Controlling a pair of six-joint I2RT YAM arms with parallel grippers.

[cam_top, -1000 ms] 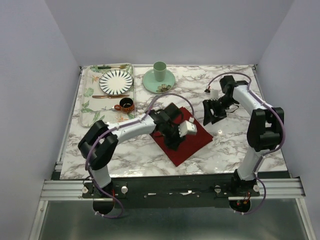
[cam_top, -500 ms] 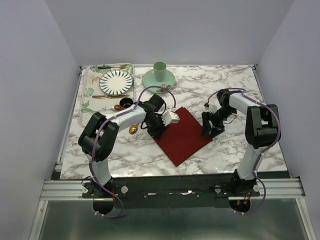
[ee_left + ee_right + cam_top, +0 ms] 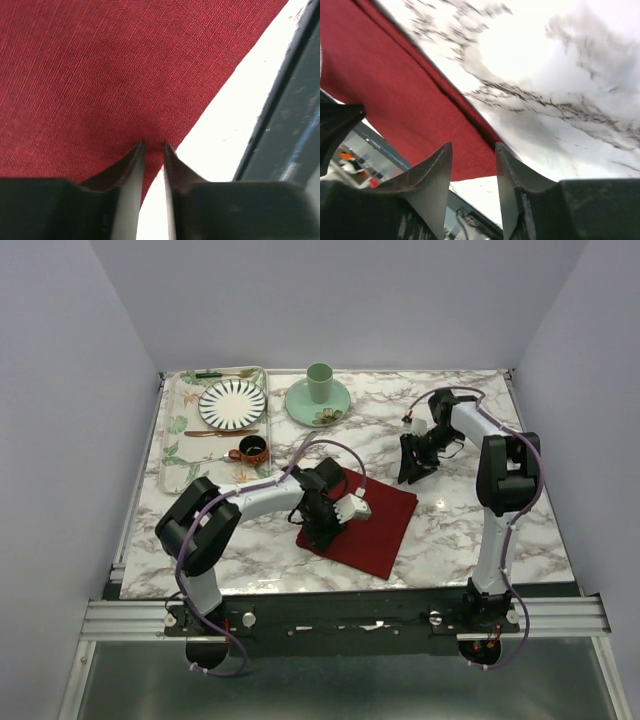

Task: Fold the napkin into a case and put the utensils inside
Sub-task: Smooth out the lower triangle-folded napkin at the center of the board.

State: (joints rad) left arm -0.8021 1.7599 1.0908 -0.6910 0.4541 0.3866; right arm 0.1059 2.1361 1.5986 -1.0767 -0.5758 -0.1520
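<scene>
Napkin (image 3: 375, 522) soft, limp, light — pinch a corner, lower centre. Left gripper (image 3: 152, 146) nearly together at its edge, grip unclear; right gripper (image 3: 474, 146) spread, empty.

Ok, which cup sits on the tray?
The small brown cup, near the striped plate; the taller green cup stands on a saucer off the tray.

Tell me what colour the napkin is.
The napkin is plain dark red, best seen in the left wrist view.
</scene>
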